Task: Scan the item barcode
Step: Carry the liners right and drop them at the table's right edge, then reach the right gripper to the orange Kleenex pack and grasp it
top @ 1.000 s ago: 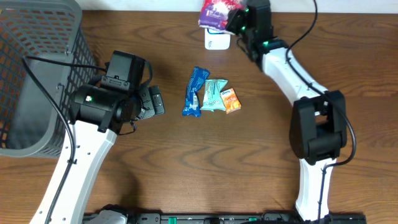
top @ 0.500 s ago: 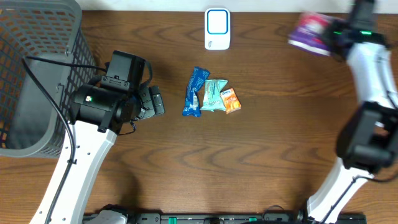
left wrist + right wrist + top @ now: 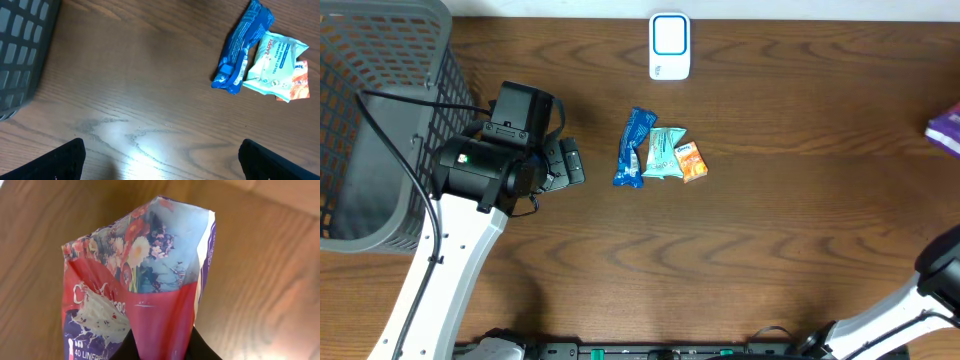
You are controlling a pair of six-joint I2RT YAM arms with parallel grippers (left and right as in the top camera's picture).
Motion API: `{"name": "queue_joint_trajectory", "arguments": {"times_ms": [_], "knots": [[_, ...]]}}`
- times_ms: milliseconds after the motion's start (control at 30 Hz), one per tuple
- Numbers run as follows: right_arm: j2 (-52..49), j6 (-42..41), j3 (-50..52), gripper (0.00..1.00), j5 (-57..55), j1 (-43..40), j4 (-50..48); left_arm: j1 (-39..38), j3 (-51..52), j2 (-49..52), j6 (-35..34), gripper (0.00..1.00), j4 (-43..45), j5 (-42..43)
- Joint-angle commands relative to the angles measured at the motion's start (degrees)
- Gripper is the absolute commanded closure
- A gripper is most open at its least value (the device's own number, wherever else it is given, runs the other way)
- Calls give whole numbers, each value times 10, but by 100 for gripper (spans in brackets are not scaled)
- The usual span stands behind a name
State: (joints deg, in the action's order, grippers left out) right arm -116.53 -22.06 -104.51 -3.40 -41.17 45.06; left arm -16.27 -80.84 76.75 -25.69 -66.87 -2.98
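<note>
Purple floral packet: pinched at its lower end in the right claw, clenched on the soft film. Overhead, same packet at the far right edge of the frame, well apart from the scanner at the top middle of the counter.

Left claw: released wide, empty, hovering well above bare wood between the basket and three loose items: blue packet, teal wipes pack, orange sachet.

Probable faults from this position:

1. Missed read. Cause: no barcode visible on the printed face toward the right wrist camera; location of the code not determinable. Expect no read if the wrong face is presented to the scanner. Turn the packet before presenting it.

2. Dropped packet. Cause: narrow pinch at one end of crumpled, flexible film, with most of the bulk hanging free. Avoid fast swings and abrupt stops.

3. Distorted code. Cause: film creased and folded near the grip. Present a flat area where possible.

4. Disturbed items. Cause: a low pass over the three loose items near the middle of the counter. Keep the carried packet high on any approach to the scanner.
</note>
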Motion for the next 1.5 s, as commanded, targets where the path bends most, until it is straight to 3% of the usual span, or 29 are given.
{"name": "queue_joint_trajectory", "arguments": {"times_ms": [0,200,367,533,667,800,867,1067,1300,1467], "knots": [[7,-19,17,99,5,-26,-25,2,1,3,-5,2,-1,-7],[-14,-114,41,98,8,-40,-90,2,1,3,-5,2,-1,-7],[-42,-115,47,91,9,-37,-172,2,1,3,-5,2,-1,-7],[-60,-115,47,82,12,-38,-194,2,1,3,-5,2,-1,-7],[-63,-90,47,56,32,-37,-195,2,1,3,-5,2,-1,-7],[-60,-66,47,41,88,-38,-183,2,1,3,-5,2,-1,-7],[-55,-66,47,22,95,-38,-167,2,1,3,-5,2,-1,-7],[-11,-31,47,21,112,-35,-124,2,1,3,-5,2,-1,-7],[48,92,47,12,345,5,-100,2,1,3,-5,2,-1,-7],[46,102,47,9,387,78,-49,2,1,3,-5,2,-1,-7]]}}
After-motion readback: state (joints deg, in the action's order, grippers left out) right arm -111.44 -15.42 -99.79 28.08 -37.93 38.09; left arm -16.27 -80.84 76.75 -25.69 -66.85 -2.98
